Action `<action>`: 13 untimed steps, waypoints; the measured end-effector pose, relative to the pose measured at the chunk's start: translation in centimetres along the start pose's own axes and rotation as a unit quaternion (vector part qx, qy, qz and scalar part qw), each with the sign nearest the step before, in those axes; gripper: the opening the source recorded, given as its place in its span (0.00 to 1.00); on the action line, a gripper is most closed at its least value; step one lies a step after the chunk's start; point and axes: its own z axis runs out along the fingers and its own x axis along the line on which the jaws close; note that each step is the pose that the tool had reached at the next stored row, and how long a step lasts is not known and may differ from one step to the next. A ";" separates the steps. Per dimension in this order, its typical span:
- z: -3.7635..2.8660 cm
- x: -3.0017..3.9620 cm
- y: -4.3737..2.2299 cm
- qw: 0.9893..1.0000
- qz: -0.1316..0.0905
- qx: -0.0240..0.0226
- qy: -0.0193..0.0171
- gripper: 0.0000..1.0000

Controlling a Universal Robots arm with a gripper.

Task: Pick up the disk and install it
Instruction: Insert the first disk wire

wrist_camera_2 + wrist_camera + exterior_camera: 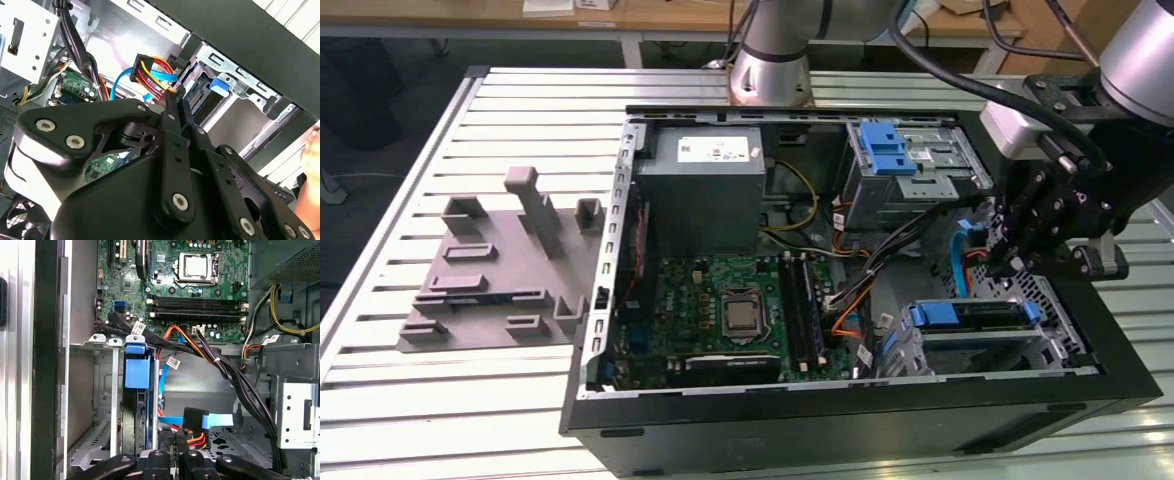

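The disk [971, 314] lies in the lower drive cage at the case's front corner, on the exterior view's right, with its blue carrier frame showing at both ends. The first wrist view has it edge-on [141, 412] under its blue tab, and the second wrist view shows it [199, 95] inside the metal cage. My black gripper [1009, 266] hangs just above and behind the cage, next to the red, yellow and blue cables. Its fingers [173, 116] look pressed together with nothing between them, and the gripper [175, 441] is apart from the disk.
The open black case [854, 400] lies on a slatted white table. Inside are the grey power-supply box [704, 180], the motherboard [727, 320] and a grey upper bay with a blue latch [886, 150]. A grey fixture [500, 265] lies on the exterior view's left.
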 end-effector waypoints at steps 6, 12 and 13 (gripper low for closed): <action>0.01 0.06 0.00 1.000 0.000 0.000 0.000 0.16; 0.00 0.11 0.00 1.000 0.000 0.000 0.000 0.16; 0.01 0.11 0.00 1.000 0.000 0.000 0.000 0.16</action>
